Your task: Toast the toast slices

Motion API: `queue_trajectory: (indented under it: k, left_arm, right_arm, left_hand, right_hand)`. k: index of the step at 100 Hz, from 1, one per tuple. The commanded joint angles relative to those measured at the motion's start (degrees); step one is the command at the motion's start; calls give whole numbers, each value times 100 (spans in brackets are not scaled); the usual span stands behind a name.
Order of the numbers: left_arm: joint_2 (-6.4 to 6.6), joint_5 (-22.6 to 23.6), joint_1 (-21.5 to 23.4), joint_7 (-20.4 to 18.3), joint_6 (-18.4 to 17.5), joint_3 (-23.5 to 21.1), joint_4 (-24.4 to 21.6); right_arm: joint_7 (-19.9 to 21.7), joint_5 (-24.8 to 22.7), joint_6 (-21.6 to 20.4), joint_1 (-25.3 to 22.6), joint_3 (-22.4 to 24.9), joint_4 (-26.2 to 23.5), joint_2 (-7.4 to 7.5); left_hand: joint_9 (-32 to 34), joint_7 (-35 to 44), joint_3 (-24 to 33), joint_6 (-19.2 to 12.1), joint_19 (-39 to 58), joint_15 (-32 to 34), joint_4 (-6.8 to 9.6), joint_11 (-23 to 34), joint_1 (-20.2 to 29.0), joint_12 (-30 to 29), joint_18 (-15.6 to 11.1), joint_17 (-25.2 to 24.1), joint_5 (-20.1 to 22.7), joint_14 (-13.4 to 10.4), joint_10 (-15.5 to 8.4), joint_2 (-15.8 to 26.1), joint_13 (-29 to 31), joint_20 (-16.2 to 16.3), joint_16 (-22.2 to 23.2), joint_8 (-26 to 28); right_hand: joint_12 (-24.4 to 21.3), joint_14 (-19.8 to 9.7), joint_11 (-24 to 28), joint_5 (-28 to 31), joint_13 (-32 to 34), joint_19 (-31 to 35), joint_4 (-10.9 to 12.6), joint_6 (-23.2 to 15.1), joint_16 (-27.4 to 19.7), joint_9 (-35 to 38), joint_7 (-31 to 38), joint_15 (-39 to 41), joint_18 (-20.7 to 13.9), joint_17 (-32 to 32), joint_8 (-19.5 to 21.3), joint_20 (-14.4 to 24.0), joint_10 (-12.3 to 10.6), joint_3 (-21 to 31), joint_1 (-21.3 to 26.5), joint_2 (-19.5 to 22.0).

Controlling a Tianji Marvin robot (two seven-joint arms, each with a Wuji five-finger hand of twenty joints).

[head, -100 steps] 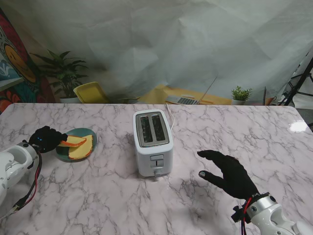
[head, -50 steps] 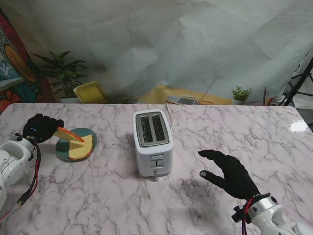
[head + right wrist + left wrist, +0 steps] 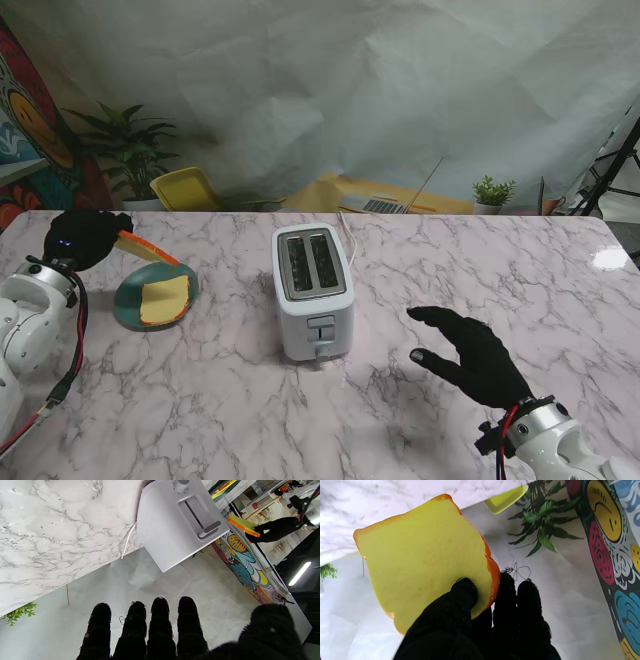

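I've got one toast slice [image 3: 148,248] pinched in my left hand [image 3: 82,238] – next, carry it to the toaster [image 3: 312,290] slots (right hand [image 3: 478,356] spread, idle).

Bright, even light; glare on the marble table [image 3: 610,258]; wrist views distorted.

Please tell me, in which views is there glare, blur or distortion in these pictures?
Stand view: sharp, with a white glare spot on the marble table at far right. Right wrist view: wide-angle distortion tilts the white two-slot toaster. Left wrist view: the yellow toast slice with orange crust is slightly soft, being so close.
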Motion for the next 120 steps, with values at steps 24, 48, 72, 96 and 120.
queue_trajectory:
  k: [24, 48, 72, 96, 120]
  left_arm:
    - [-230, -391, 295, 275, 497, 95, -796]
    - [-344, -702, 545, 272, 632, 313, -1425]
    - [-393, -802, 549, 250, 612, 703, -1900]
    - [-388, -947, 292, -179, 531, 1193, -2123]
    - [-419, -1312, 12, -493, 608, 1706, -2230]
  right_arm:
    - [-306, -317, 18, 102, -227, 30, -19]
    - [-1223, -1299, 229, 668, -889, 32, -40]
    - [-998, -1491, 670, 1385, -1368, -252, 1]
    - [-790, -1604, 1103, 2221, -1921, -297, 16]
    - [-810, -1577, 1449, 2866, -2428, -190, -22]
  left_hand:
    - [414, 1049, 190, -357, 40, -63, 57, 347, 414, 42, 89, 139, 639, 50, -217, 81, 302, 178, 105, 736]
    - [525, 912, 81, -371, -19, -117, 60, 236, 414, 77, 113, 284, 695, 23, -167, 101, 437, 199, 144, 607]
    - [658, 765, 17, -352, -48, -153, 36, 125, 412, 152, 131, 382, 776, -5, -90, 52, 569, 230, 197, 500]
    - [860, 488, -22, -247, -100, -216, 18, -38, 414, 225, 203, 537, 939, 20, -142, -32, 755, 283, 246, 312]
    - [967, 297, 38, -163, -130, -256, 26, -122, 413, 246, 309, 623, 1112, 116, 14, -100, 860, 336, 300, 106]
  right_hand:
    - [106, -142, 178, 399, 313, 120, 130, -2, -125, 290, 207, 114, -40, 120, -49, -23, -41, -97, 472, -390]
    - [359, -46, 713, 867, 863, 962, 130, 99, -139, 759, 771, 489, -190, 397, 158, -425, 153, -98, 870, -1051]
    - [488, 99, 1002, 1095, 1144, 1843, 108, 199, -38, 983, 1008, 752, -254, 440, 237, -574, 243, 23, 1135, -1431]
    - [620, 277, 1315, 1263, 1499, 2428, -488, 324, 116, 1156, 1212, 1046, -277, 738, 304, -779, 373, 4578, -792, -2911]
    - [707, 357, 1531, 1363, 1724, 2622, -549, 376, 194, 1264, 1344, 1209, -308, 992, 388, -661, 454, 4951, -779, -3176]
